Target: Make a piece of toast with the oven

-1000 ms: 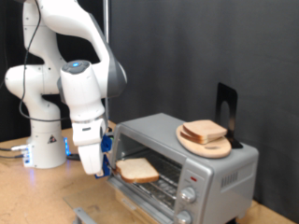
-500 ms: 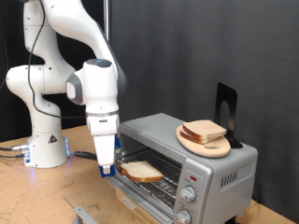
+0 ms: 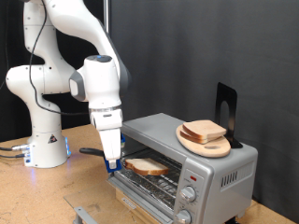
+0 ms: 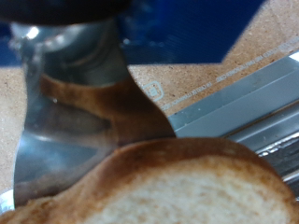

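Toast, one flat slice of pale bread with a tan-brown crust (image 3: 148,167), lay in the lower centre of the exterior view, at the open front of the small boxy silver-grey toaster oven (image 3: 217,168), over its wire rack. The gripper (image 3: 112,164) of the white robot arm (image 3: 89,75) was at the left edge of this slice and grasped the spatula that carried it. In the wrist view the crust (image 4: 187,182) filled the lower part, on the metal spatula (image 4: 65,112). On top of the oven stood a round wooden plate (image 3: 217,149) with other piled slices (image 3: 204,132). The wooden surface (image 3: 47,191) carried everything.
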